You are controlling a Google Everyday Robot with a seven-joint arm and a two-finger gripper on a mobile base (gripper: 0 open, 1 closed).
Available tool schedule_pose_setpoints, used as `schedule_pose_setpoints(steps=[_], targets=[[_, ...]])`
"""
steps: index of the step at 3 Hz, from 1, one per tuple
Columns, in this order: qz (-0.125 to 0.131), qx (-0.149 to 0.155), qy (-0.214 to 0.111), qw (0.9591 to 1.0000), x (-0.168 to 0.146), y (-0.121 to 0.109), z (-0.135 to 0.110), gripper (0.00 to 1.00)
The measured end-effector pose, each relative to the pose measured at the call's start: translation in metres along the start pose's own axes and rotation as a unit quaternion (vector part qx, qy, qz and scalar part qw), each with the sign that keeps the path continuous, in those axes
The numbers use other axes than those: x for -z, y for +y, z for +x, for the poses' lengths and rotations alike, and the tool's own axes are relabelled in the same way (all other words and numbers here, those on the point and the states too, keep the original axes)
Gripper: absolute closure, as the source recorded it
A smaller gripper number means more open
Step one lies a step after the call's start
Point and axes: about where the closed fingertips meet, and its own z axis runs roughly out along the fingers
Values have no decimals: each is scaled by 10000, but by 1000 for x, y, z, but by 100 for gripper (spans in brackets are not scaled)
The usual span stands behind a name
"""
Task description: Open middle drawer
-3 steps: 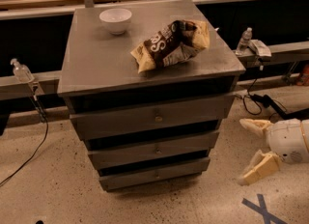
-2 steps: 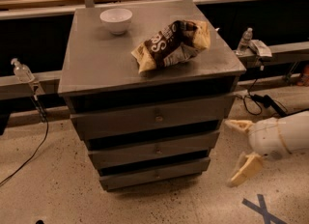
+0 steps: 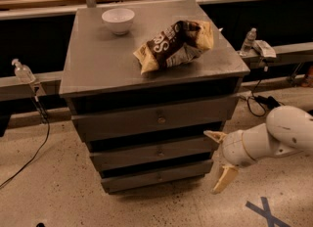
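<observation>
The grey cabinet (image 3: pixel 98 69) has three drawer fronts stacked one above another. The middle drawer (image 3: pixel 132 155) is the mid-sized front, with a small round knob (image 3: pixel 159 150) at its centre, and it looks closed. My gripper (image 3: pixel 218 157) is low on the right, just off the right end of the middle and bottom fronts. It is open and empty: one cream finger (image 3: pixel 214 135) points at the cabinet's right edge and the other (image 3: pixel 222 179) hangs down towards the floor. It is well right of the knob and touches no drawer.
A white bowl (image 3: pixel 118 19) and a crumpled chip bag (image 3: pixel 173 44) lie on the cabinet top. A bottle (image 3: pixel 248 40) stands on the right ledge, another (image 3: pixel 22 70) on the left ledge. Cables run over the floor on both sides. A blue tape cross (image 3: pixel 264 211) marks the floor.
My gripper and arm have moved left, from well right of the cabinet to right beside its lower right corner. The drawers and the things on top have not moved.
</observation>
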Motion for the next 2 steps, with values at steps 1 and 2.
schedule_pose_setpoints(steps=[1,2], targets=[[16,373,-214,9991,-35,-8,14,0],[-34,716,-574,9958,-63,-19,24,0]])
